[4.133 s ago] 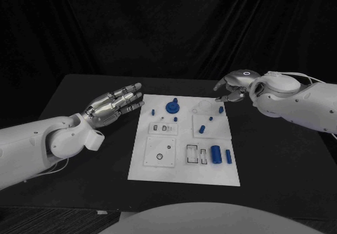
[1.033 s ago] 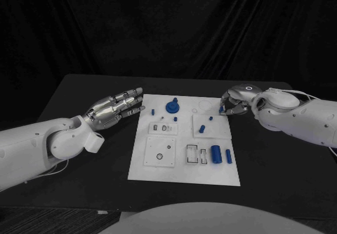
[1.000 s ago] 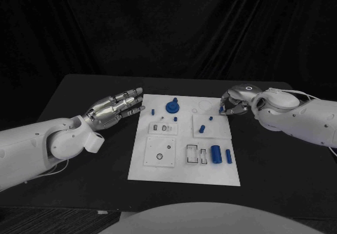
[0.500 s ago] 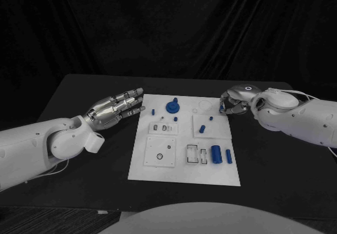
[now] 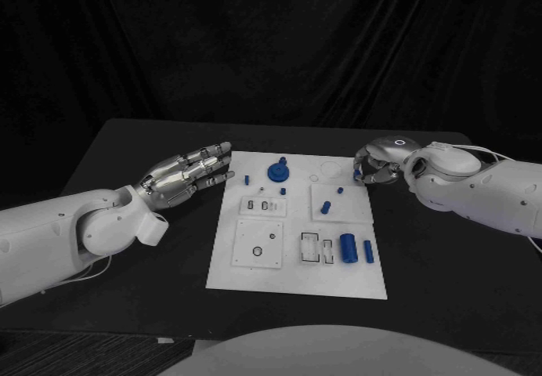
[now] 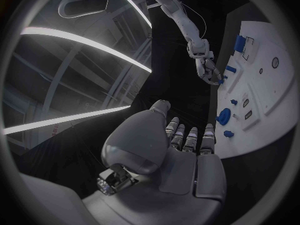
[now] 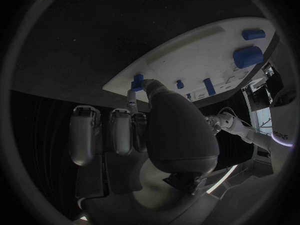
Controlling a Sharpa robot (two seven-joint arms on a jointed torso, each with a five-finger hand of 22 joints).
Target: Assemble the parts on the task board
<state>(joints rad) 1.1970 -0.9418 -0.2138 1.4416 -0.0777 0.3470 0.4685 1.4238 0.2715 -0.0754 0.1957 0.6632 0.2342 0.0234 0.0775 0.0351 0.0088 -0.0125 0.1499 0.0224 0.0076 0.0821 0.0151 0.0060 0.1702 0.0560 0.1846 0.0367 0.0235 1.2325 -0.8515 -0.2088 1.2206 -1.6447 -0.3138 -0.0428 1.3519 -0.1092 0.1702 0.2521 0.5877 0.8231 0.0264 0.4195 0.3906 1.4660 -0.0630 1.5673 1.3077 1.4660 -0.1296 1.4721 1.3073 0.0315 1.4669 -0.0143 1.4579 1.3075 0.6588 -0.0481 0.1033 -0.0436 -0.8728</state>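
Head view: task board (image 5: pixel 296 278) beside right hand (image 5: pixel 377 166)

1. The right hand (image 5: pixel 378 163) is now lower and nearer to the far right corner of the task board (image 5: pixel 296 286) than 4.1 s ago; then it was further back, off the corner.
2. A small blue part (image 7: pixel 137 79) that stood near that corner is now between its fingertips (image 7: pixel 132 94); it no longer stands apart on the board.

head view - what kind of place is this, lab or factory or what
Probably a robot test lab: a black table against dark curtains, a white task board with small blue parts, and two robot hands, left and right.
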